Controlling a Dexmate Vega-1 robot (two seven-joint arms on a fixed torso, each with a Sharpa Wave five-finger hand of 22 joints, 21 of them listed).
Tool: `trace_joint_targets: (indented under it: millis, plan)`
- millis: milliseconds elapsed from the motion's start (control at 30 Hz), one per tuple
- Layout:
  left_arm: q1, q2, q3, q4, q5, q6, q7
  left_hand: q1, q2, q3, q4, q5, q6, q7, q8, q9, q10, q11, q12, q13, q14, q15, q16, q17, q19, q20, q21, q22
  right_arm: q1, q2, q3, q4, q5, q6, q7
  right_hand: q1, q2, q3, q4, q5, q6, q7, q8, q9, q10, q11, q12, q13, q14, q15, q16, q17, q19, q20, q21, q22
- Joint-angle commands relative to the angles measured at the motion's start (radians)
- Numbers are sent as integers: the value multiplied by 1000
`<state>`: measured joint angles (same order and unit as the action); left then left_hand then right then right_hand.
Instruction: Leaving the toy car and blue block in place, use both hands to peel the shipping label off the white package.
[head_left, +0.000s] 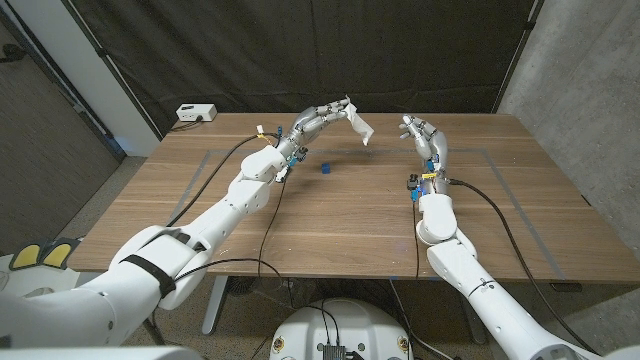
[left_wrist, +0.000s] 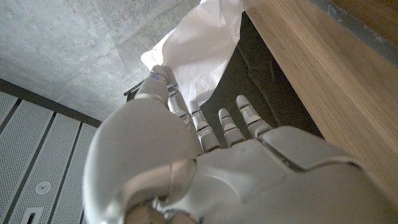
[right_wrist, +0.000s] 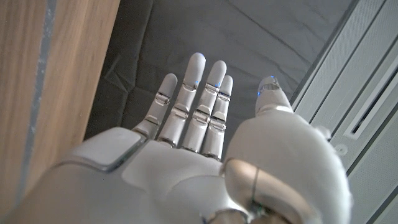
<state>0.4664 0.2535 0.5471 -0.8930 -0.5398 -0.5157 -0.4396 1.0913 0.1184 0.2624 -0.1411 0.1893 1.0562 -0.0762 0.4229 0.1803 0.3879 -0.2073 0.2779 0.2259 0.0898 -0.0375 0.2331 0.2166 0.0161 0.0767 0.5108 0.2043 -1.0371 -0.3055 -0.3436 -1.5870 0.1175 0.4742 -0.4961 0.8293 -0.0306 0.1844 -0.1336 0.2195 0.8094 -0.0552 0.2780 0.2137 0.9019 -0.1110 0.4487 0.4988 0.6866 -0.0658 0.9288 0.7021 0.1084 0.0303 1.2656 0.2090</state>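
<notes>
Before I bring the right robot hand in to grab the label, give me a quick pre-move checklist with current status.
1. Left robot hand holds the white package above the table: ok.
2. Right robot hand free, fingers apart, nothing held: ok.
3. Open gap between right robot hand and package: ok.
4. Blue block on the table, below the package and untouched: ok.
5. Toy car position: cannot tell.
6. Shipping label edge facing the right robot hand: cannot tell; the package looks plain white from the head and left wrist views.
</notes>
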Motion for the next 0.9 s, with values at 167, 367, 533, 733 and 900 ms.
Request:
trace_joint_targets:
  millis: [167,367,533,733,900]
  plan:
    - [-86,-22,55,85,56,-53,-63,13,24,15,7,8,33,38,97,115,11,5,8,6,7,-32,3,3,-6,3,8,2,-8,-76,-138,-252,-638,-647,-287,-14,-1,-18,6,21,57,-2,8,2,46,9,38,14,27,-147,29,-3,24,-12,18,0]
    - [-95,-28,61,99,55,-58,-87,13,23,20,7,10,32,39,103,122,15,7,11,8,5,-31,0,4,-10,3,9,2,10,-91,-190,-285,-703,-771,-308,-6,-3,-20,3,25,60,-3,5,1,48,9,43,17,30,-148,32,-5,24,-12,21,0]
    - [-102,-28,68,104,55,-57,-116,12,22,26,7,12,32,44,111,129,9,16,10,11,-1,-27,-4,6,-12,5,10,2,25,-98,-221,-293,-733,-838,-325,-7,-8,-26,3,28,55,-5,-1,0,42,10,45,21,30,-145,35,-7,24,-12,23,-1]
    - [-96,-16,73,77,62,-42,-119,10,21,30,8,13,31,43,118,136,4,12,9,13,-7,-23,-9,7,-19,8,9,2,40,-96,-247,-290,-750,-894,-354,-10,-19,-35,4,32,57,-7,-5,-1,45,11,51,24,33,-145,39,-9,34,-11,28,-2]
    - [-93,-10,79,58,65,-31,-127,8,20,35,8,14,30,44,124,142,1,15,8,15,-11,-19,-11,8,-21,8,10,2,51,-99,-266,-291,-757,-931,-361,-2,-24,-45,1,44,89,-8,-1,-1,75,8,73,33,54,-148,50,-16,56,-16,40,-3]
